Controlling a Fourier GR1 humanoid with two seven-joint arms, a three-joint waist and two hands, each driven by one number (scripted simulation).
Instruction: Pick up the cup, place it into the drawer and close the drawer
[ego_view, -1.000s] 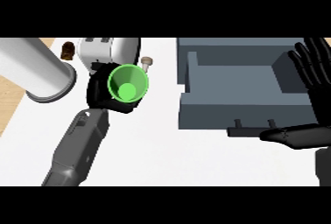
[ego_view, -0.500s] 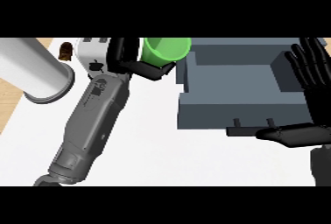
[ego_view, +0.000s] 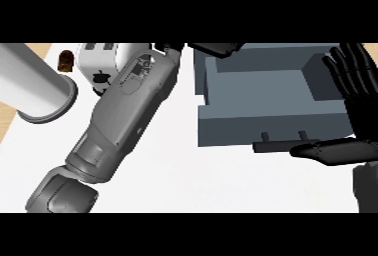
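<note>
The green cup shows nowhere in the head view. My left forearm (ego_view: 122, 117) stretches diagonally up to the picture's top edge, where only a black part of my left hand (ego_view: 214, 48) shows, over the back left corner of the open grey drawer (ego_view: 269, 122). What that hand holds is cut off by the edge. The drawer's inside looks bare where it shows. My right hand (ego_view: 356, 75) rests open at the right, fingers up beside the drawer's right wall, its thumb lying by the drawer's handle (ego_view: 284, 145).
A large white cylinder (ego_view: 33, 87) lies at the left on the white counter. A white appliance (ego_view: 103, 60) stands behind my left arm, with a small brown object (ego_view: 65, 60) beside it. A wooden strip runs along the far left edge.
My left arm has lifted the green cup off the counter and carried it up and to the right toward the drawer, until the cup left the picture's top edge. The right hand stayed still.
</note>
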